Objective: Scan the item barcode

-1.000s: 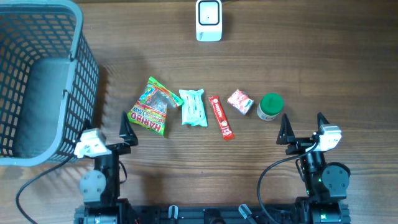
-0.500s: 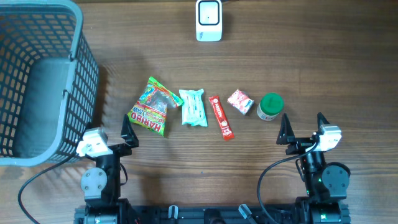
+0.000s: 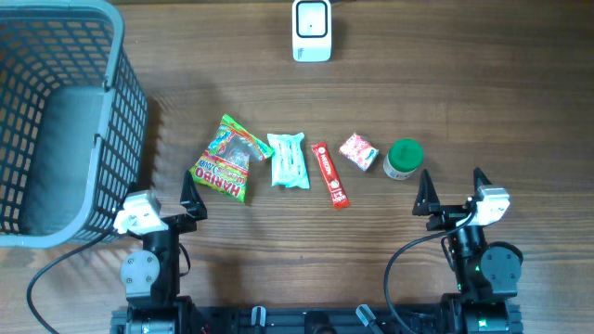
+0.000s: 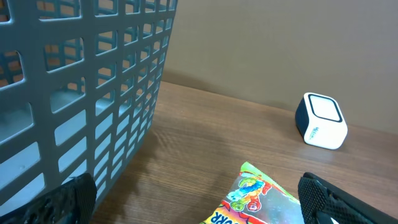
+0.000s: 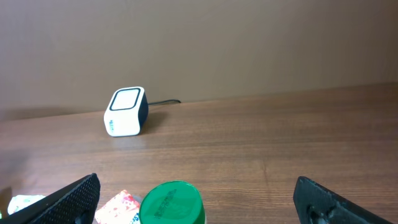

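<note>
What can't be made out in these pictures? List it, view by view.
Any barcode: overhead, print too small on every item.
Haribo bag: left wrist, cut by the bottom edge.
Jar: right wrist, only the lid shows; bottom edge cuts the rest.
Basket: overhead, cut by the left edge.

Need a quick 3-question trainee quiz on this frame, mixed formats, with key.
1. True or false: the left gripper and the right gripper are both open and hold nothing.
2. Which item lies nearest the basket? A. Haribo bag B. red stick pack C. green-lidded jar
3. How many items lie in the row on the table between the arms and the scanner?

Key: 1 true; 2 A; 3 five.
</note>
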